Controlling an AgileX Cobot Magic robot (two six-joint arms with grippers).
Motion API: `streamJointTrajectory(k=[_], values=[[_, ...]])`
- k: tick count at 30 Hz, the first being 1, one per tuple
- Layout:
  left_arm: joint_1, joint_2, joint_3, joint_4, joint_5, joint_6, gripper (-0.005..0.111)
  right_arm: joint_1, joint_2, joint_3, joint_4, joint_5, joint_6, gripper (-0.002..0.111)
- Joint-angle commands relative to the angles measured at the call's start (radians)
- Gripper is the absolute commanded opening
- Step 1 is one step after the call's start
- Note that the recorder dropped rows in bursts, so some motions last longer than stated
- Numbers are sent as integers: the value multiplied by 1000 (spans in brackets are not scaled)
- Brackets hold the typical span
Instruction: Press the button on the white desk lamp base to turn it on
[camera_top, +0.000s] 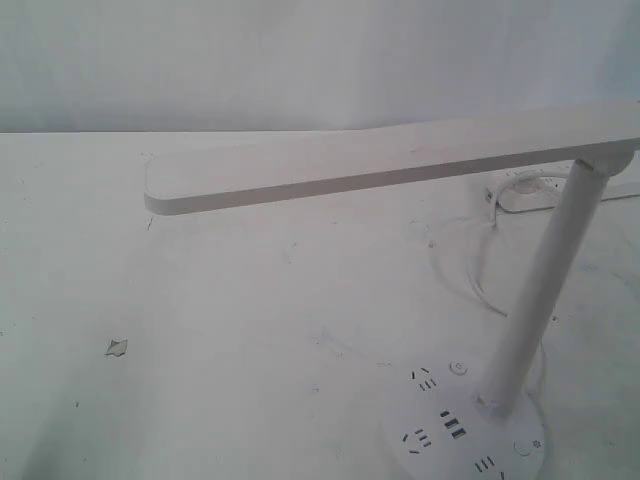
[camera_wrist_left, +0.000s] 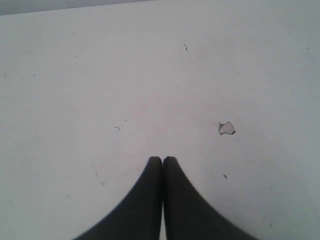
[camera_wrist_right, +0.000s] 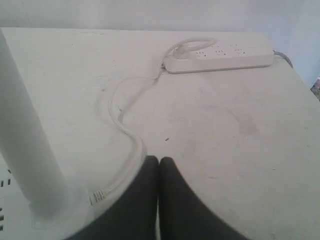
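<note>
The white desk lamp base (camera_top: 465, 432) sits at the near right of the table, a round disc with dark socket slots and USB ports. The button (camera_top: 523, 448) lies flush near the base's near-right rim, beside a tiny sun icon. A second round button (camera_top: 459, 368) sits on the far side. Neither gripper shows in the exterior view. My right gripper (camera_wrist_right: 159, 159) is shut and empty, its fingertips over the table to the right of the lamp base (camera_wrist_right: 85, 172); the button is hidden in that view. My left gripper (camera_wrist_left: 162, 159) is shut over bare table.
The slanted post (camera_top: 545, 290) rises from the base to the long lamp head (camera_top: 380, 165) spanning the table. A white power strip (camera_wrist_right: 220, 57) lies at the back, its cord (camera_wrist_right: 120, 117) looping to the base. A small chip (camera_wrist_left: 226, 128) marks the tabletop.
</note>
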Motion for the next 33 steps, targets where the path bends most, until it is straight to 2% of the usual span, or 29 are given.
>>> streamJointTrajectory(k=[1,6,10,17,21,23,24,26,27,28,29,32,33], values=[[2,0,2,-4,-1,0,0,2,-6,2,-5,-11,-3,0],[2,0,2,-4,-1,0,0,2,-6,2,-15,-23,-20,0],[2,0,2,-4,-1,0,0,2,-6,2,-27,-165,-106,0],[2,0,2,-4,-1,0,0,2,-6,2,1,-609,-105,0],[2,0,2,-4,-1,0,0,2,-6,2,14,-1038,-84,0],[2,0,2,-4,-1,0,0,2,-6,2,20,-1189,-18,0],[2,0,2,-4,-1,0,0,2,-6,1,159,-1269,110,0],[2,0,2,-4,-1,0,0,2,-6,-42,347,-1185,340,0],[2,0,2,-4,-1,0,0,2,-6,-61,401,-1128,366,0],[2,0,2,-4,-1,0,0,2,-1,-87,469,-1052,322,0],[2,0,2,-4,-1,0,0,2,60,-141,490,-873,226,0],[2,0,2,-4,-1,0,0,2,221,-240,478,-591,202,0],[2,0,2,-4,-1,0,0,2,334,-290,478,-412,202,0]])
